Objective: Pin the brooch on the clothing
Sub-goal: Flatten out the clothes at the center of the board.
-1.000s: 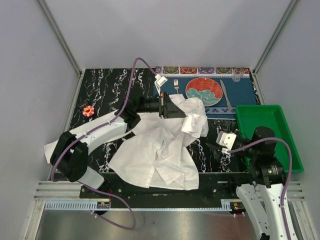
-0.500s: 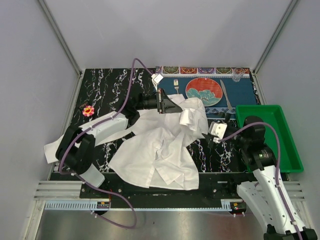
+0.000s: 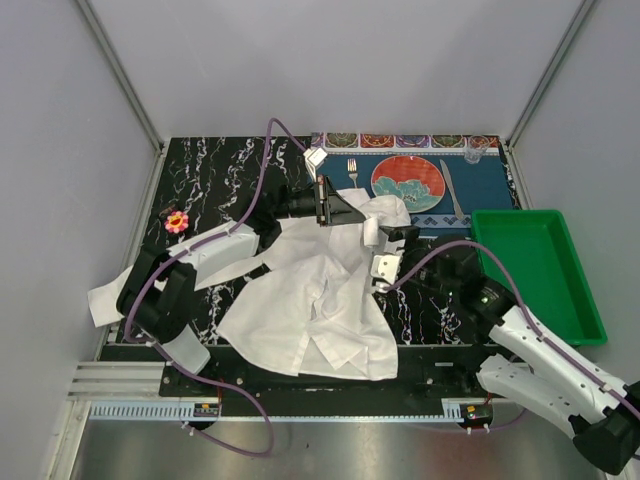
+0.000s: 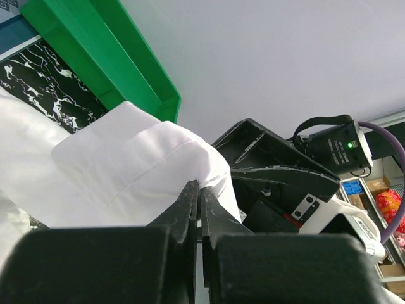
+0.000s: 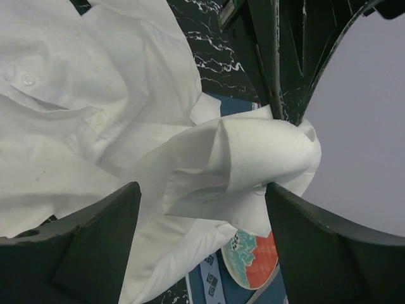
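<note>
The clothing (image 3: 320,300), a white shirt, lies crumpled on the black marbled table. My left gripper (image 3: 357,212) is shut on a fold of it at the far edge and holds that fold raised; in the left wrist view the jaws (image 4: 199,187) pinch the white cloth (image 4: 133,164). My right gripper (image 3: 392,238) stands wide open just right of the raised fold. In the right wrist view the bunched fold (image 5: 247,164) hangs between its two fingers (image 5: 95,240), near the right one. The brooch (image 3: 176,221), a small pink flower, lies alone at the table's left edge.
A red-and-teal plate (image 3: 407,182) with a fork (image 3: 352,172) and a knife (image 3: 452,192) sits on a blue placemat at the back. A green tray (image 3: 545,290) stands at the right. A glass (image 3: 474,152) stands in the back right corner.
My right arm has swung left from beside the green tray until its open fingers flank the raised fold. The left gripper keeps its hold and has barely moved.
</note>
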Motion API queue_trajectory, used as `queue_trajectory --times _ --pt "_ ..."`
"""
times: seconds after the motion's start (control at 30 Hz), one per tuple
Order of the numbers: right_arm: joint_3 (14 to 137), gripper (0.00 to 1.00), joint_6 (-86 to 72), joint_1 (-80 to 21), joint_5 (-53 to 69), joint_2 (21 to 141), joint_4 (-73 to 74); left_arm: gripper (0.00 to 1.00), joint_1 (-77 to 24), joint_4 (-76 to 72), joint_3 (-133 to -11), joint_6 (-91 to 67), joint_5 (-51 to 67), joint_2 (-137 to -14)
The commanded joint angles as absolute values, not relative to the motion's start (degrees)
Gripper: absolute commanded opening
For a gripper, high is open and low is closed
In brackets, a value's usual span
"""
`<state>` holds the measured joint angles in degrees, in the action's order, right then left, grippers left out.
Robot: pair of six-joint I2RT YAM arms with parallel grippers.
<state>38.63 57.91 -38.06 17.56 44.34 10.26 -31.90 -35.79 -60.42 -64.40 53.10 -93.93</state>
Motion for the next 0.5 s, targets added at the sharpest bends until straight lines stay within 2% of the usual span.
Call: queue_trajectory --times 0.0,0.03,0.07,0.2,0.37,0.4,0.47 --pt "41.2 0.78 54.6 -40.9 4.5 46.9 1.9 0.00 -31.6 -38.8 -62.4 -65.6 52.0 -93.2" --pt "42.8 0.71 53.0 -40.9 3.6 47.8 1.9 0.00 -31.6 -38.8 -62.1 -65.6 52.2 -93.0" --pt "43.6 0.69 52.2 -41.0 1.8 48.2 2.1 0.00 -31.6 -39.0 -61.8 -65.6 52.1 -92.9" --pt "46.7 0.70 50.3 -41.0 -2.6 49.1 2.8 0.00 -31.6 -40.0 -60.8 -66.0 52.1 -92.6" --pt "48.6 0.86 49.5 -41.0 -0.9 46.9 7.4 0.00 -31.5 -39.6 -61.2 -65.7 51.8 -92.7" --pt "48.7 0.83 49.4 -41.0 -0.6 46.7 8.1 0.00 -31.6 -39.5 -61.3 -65.5 51.6 -92.8" --pt "49.8 0.72 48.8 -41.0 -0.4 46.9 9.9 0.00 -31.6 -39.3 -61.3 -65.4 51.7 -92.8"
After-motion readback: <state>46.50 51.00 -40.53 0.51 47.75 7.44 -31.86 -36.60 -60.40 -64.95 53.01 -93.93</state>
